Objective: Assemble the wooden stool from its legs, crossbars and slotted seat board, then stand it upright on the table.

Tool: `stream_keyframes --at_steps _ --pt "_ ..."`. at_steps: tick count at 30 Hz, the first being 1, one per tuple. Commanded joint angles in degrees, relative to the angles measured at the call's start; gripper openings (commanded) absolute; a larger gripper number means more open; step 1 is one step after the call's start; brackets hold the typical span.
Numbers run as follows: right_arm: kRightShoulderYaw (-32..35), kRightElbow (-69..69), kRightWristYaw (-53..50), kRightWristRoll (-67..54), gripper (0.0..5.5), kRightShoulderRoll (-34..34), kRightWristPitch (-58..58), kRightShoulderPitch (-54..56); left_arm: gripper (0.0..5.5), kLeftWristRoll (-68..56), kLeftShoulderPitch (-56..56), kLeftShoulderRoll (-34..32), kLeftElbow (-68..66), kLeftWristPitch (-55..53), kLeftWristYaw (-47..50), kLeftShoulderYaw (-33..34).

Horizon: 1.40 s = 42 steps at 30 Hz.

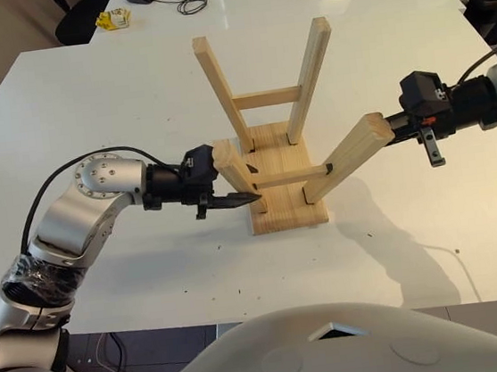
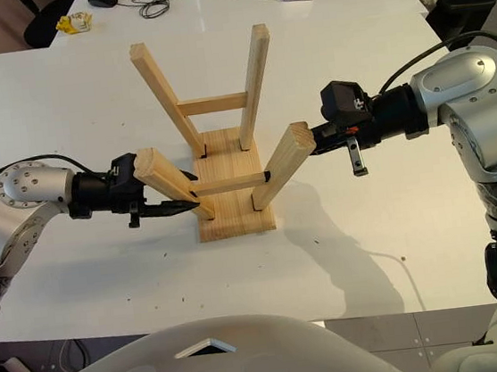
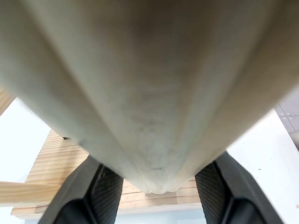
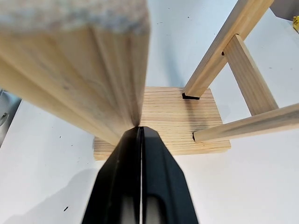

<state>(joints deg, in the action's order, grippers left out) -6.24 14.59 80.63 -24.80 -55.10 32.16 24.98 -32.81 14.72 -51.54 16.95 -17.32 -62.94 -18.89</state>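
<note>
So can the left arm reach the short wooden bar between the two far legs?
Probably not yet. The left gripper is shut on the near left pale wooden leg, and that leg and the near crossbar stand between it and the far wooden bar. It would have to let go.

text: none legible; labels, brands, numbers, signs: none legible on the wooden stool (image 1: 273,152) or elsewhere
</note>
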Motion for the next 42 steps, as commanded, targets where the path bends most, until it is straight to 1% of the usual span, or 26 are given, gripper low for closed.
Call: stream_keyframes --at_steps 1,5,9,10,13,17,19,21,23,26,28,30,33,35,37,39,42 --pt "-0.8 4.28 -2.43 -1.2 0.0 2.6 -0.75 -2.28 2.07 9.9 -6.5 -1.82 -5.36 -10.49 2.4 -8.42" --pt "-0.03 3.38 -5.3 0.02 0.0 2.39 -1.09 -4.12 2.06 5.47 -8.5 0.53 -4.69 -11.22 6.99 -3.91" --pt "0.94 4.0 -7.01 -1.19 0.0 2.44 -0.17 -5.45 2.06 4.86 -9.99 1.42 -4.78 -10.15 9.07 -2.13" --pt "1.17 4.2 -7.67 -1.57 0.0 2.66 0.31 -5.61 2.43 5.41 -9.9 1.78 -5.48 -9.4 9.27 -1.95" --pt "1.3 4.55 -9.14 -1.69 0.0 3.22 0.63 -6.64 2.91 7.43 -9.23 2.18 -6.95 -9.13 9.29 -1.27" --pt "2.24 4.69 -10.45 -2.38 0.0 3.3 1.08 -7.88 3.53 10.18 -8.64 4.21 -8.8 -5.81 9.73 2.04" --pt "2.8 4.84 -11.05 -2.54 0.0 3.05 0.97 -9.07 3.85 8.64 -8.87 4.05 -8.71 -6.02 8.82 5.26" --pt "3.84 4.73 -11.67 -2.67 0.0 2.75 0.96 -10.44 3.85 6.4 -9.88 2.84 -7.72 -7.28 7.07 8.59" --pt "5.53 3.83 -12.38 -2.6 0.0 2.22 0.84 -11.86 3.85 2.57 -12.25 1.89 -5.39 -9.55 6.61 14.07" --pt "9.46 1.49 -13.31 -2.06 0.0 0.78 0.29 -14.12 3.85 -2.98 -18.19 1.42 -0.79 -12.93 8.3 24.5" --pt "13.38 0.28 -13.73 -2.8 0.0 -0.17 0.65 -15.49 3.85 -6.34 -21.62 2.63 2.18 -15.33 11.23 31.55" --pt "17.06 -0.12 -14.0 -4.6 0.0 -0.63 2.0 -16.21 3.85 -9.52 -22.89 4.64 4.6 -18.13 15.73 37.1" --pt "23.38 -0.36 -15.26 -10.06 0.0 0.0 6.41 -15.63 3.85 -15.98 -21.0 9.01 10.66 -22.06 27.37 44.34" --pt "26.84 -0.63 -16.56 -14.49 0.0 0.9 9.67 -14.39 3.85 -24.22 -18.42 10.52 12.91 -25.21 34.06 48.18" --pt "29.95 -0.46 -18.38 -21.48 0.0 2.77 14.02 -11.96 3.85 -36.35 -15.32 9.79 14.1 -27.77 38.01 50.28" --pt "31.93 0.64 -19.57 -28.63 0.0 4.07 17.78 -10.14 3.85 -44.67 -12.54 9.66 15.93 -27.86 42.25 50.48" --pt "32.52 3.38 -22.19 -36.69 0.0 5.7 21.43 -7.77 3.85 -52.23 -9.62 8.72 21.08 -27.53 46.53 46.63"
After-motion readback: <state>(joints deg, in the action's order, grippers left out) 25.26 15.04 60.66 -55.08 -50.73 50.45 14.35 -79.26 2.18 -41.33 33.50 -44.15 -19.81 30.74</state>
